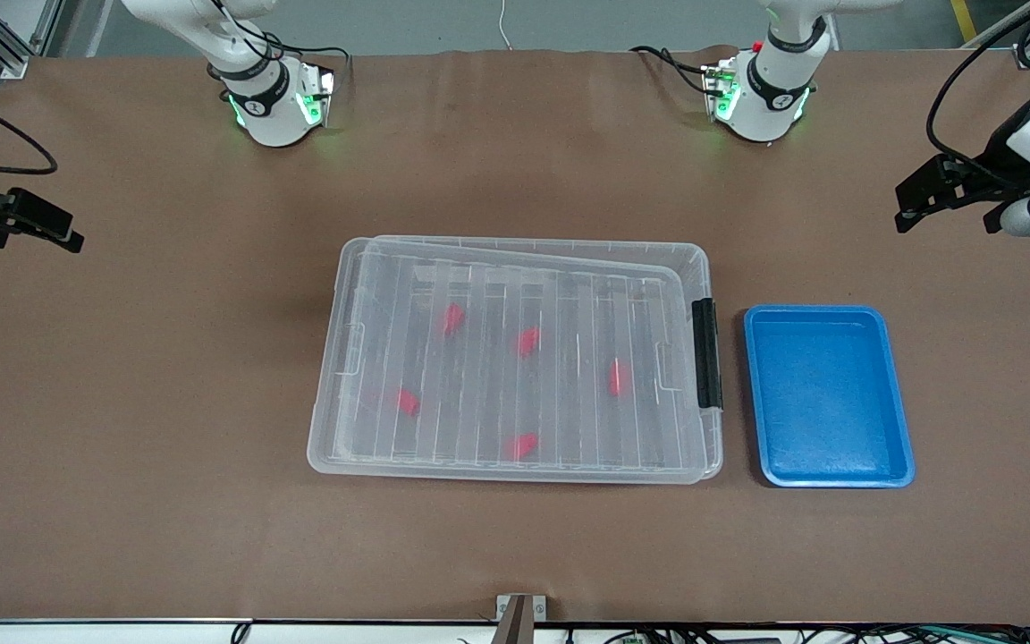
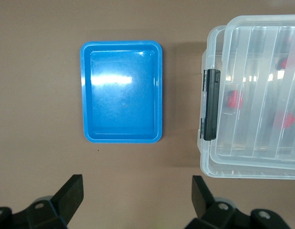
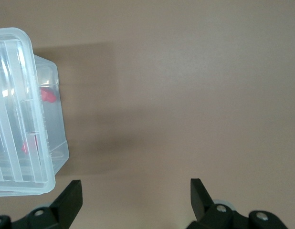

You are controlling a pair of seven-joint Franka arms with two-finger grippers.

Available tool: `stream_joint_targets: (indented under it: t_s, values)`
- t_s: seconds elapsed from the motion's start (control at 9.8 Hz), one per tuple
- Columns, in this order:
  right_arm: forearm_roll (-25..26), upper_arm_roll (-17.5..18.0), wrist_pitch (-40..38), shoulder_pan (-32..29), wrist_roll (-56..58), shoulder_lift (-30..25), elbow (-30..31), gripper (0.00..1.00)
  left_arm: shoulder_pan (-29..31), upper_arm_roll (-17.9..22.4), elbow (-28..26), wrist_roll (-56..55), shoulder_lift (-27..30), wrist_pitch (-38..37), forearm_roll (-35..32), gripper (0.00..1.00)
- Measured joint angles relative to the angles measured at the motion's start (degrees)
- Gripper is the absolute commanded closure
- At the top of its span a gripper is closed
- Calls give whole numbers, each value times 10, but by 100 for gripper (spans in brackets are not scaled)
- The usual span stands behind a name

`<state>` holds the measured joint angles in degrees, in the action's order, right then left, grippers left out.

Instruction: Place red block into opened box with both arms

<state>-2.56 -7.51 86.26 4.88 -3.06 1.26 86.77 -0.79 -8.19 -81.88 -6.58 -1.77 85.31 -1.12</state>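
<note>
Lid (image 1: 515, 358) ribbed, clear, askew on large clear plastic box (image 1: 698, 259); five small red blocks (image 1: 528, 341) beneath.
Nothing started; left claw (image 2: 135, 191) and right claw (image 3: 135, 193) gape empty at desk ends.

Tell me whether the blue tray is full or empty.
Empty. The blue tray shows only its bare blue floor in the front and left wrist views; nothing lies in it.

Clear ribbed plastic box (image 1: 350, 429), glossy blue plastic tray (image 1: 828, 474), matt brown table (image 1: 166, 447).
</note>
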Motion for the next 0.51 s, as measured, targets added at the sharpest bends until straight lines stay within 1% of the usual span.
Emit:
stream_joint_targets:
  t_s: [0.51]
  values:
    - [1,0,1,0,0,0,0,0,0,0,0,-30,0,-2,0,0]
